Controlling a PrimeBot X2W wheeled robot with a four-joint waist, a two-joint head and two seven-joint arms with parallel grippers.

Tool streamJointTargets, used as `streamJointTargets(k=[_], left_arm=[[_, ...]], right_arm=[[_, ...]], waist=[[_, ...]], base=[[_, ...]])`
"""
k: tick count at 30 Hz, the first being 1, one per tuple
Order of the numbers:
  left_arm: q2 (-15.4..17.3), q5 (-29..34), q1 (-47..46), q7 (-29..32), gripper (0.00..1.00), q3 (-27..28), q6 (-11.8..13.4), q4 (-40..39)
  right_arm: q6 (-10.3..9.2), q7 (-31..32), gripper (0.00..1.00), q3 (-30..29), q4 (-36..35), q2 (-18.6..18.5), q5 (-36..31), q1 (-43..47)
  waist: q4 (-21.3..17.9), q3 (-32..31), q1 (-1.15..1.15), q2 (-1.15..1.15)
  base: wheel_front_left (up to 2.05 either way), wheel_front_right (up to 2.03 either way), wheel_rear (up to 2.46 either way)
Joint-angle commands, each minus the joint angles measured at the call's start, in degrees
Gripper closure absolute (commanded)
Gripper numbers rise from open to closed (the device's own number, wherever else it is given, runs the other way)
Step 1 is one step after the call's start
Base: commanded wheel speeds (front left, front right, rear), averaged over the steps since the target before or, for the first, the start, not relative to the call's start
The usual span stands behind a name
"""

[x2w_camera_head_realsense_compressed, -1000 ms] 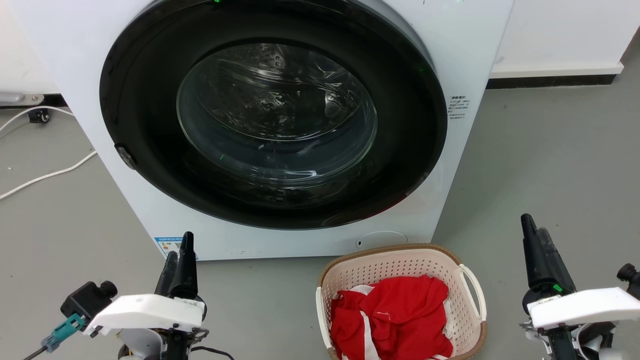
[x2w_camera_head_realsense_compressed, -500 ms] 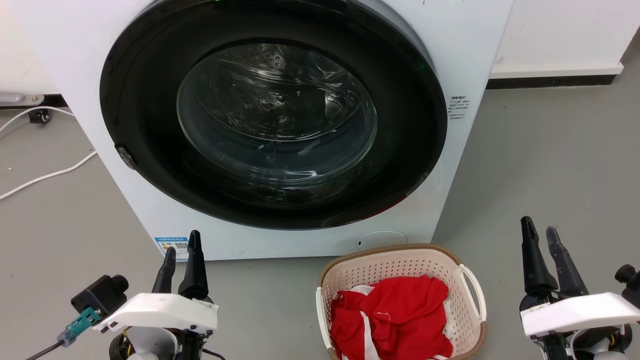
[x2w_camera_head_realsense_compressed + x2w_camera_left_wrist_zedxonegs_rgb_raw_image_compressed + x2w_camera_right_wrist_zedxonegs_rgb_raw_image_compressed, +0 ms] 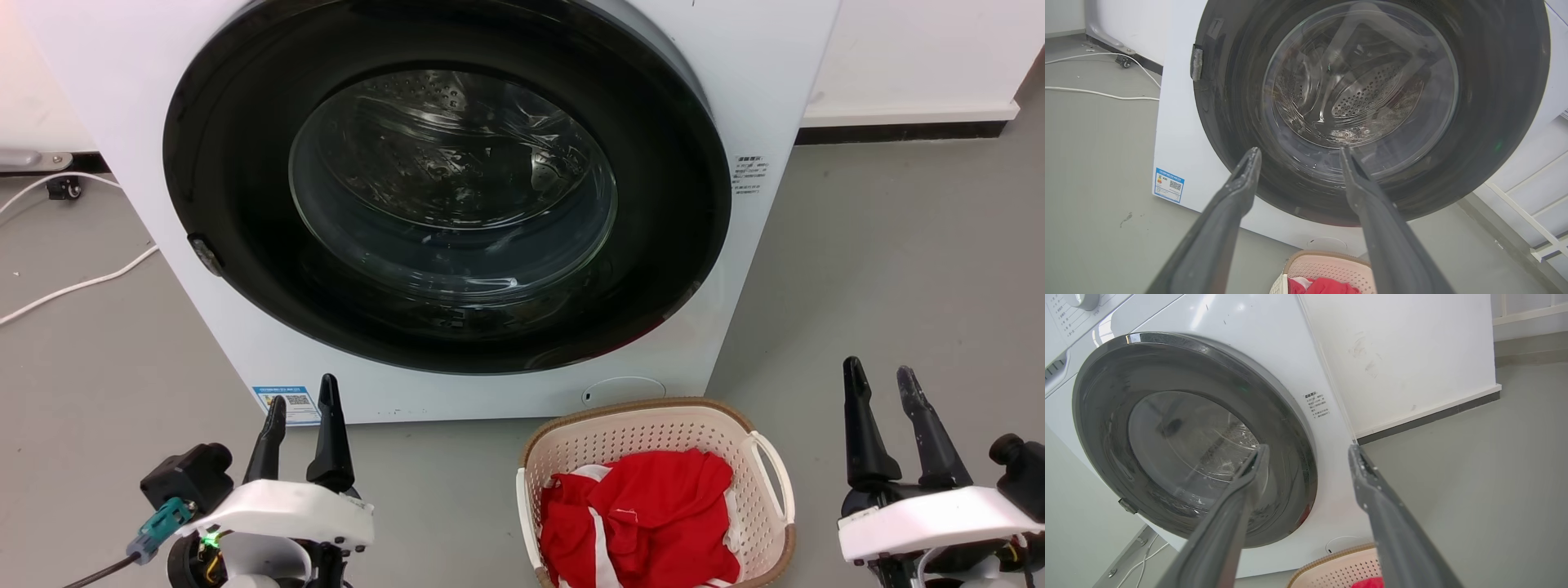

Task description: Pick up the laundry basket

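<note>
The left tool (image 3: 303, 392) and the right tool (image 3: 879, 369) both stand spread apart, holding and touching nothing. The laundry basket (image 3: 653, 431) sits on the floor (image 3: 898, 269) between them, just before the washing machine (image 3: 759, 73), red cloth (image 3: 645, 514) inside.

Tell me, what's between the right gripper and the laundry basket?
Bare grey floor, nothing else, as the head view shows, between the right gripper and the laundry basket.

A white washing machine (image 3: 767, 73) with a round dark door (image 3: 445, 188) stands on the grey floor (image 3: 898, 269); a white cable (image 3: 77, 286) lies left of it.
</note>
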Motion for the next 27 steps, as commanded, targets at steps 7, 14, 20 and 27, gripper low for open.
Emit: streamJointTargets(k=[7, 14, 20, 27], left_arm=[[0.5, 5.8, 0.3, -1.5, 0.00, -1.2, 1.2, -0.9], [0.6, 10.0, 0.3, -2.6, 0.00, -2.2, 2.0, -1.0], [0.7, 13.3, 0.6, -3.3, 0.00, -2.9, 2.6, -1.0], [0.7, 16.7, 0.8, -4.2, 0.00, -3.6, 2.9, -0.6]], right_arm=[[0.00, -1.5, 0.00, 0.1, -1.3, -0.3, -5.5, 0.8], [0.00, -2.5, 0.00, -0.1, -1.7, -0.3, -10.4, 1.2], [0.00, -3.4, 0.00, -0.2, -1.8, -0.3, -13.2, 1.7], [0.00, -4.2, 0.00, 0.1, -2.0, -0.4, -15.6, 2.1]], waist=[[-0.1, 0.0, 0.00, 0.00], [0.0, 0.1, 0.00, 0.00], [0.0, 0.0, 0.00, 0.00], [0.0, -0.2, 0.00, 0.00]], base=[[0.00, 0.00, 0.00], [0.00, 0.00, 0.00], [0.00, 0.00, 0.00], [0.00, 0.00, 0.00]])
